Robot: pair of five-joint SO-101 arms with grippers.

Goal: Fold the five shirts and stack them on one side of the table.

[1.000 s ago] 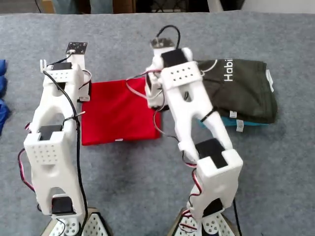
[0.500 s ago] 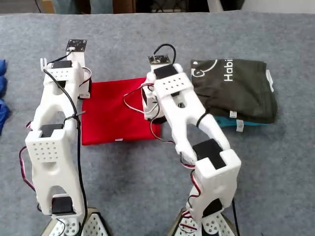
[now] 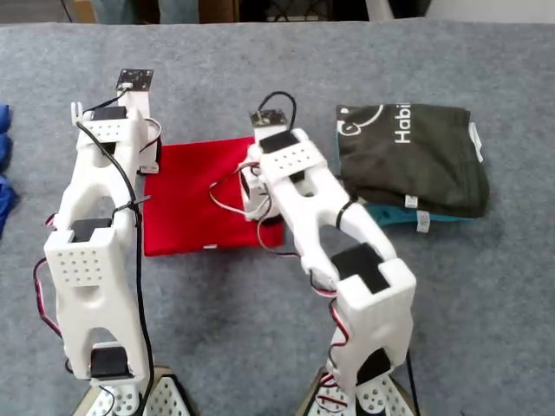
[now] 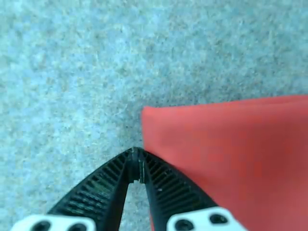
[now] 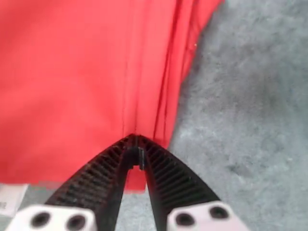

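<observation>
Overhead, dark shirt stack (image 3: 408,160); wrist view, right tool (image 5: 135,140) closed.

White lettering (image 3: 402,124) on dark shirt (image 3: 425,169), cut off at fold; white tags (image 3: 422,222) illegible.

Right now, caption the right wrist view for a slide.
Right gripper, jaws shut, over the layered edge of the folded red shirt on the table.

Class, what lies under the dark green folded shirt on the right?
Under the dark green folded shirt, the near edge of a teal folded shirt peeks out; the rest is covered.
</observation>
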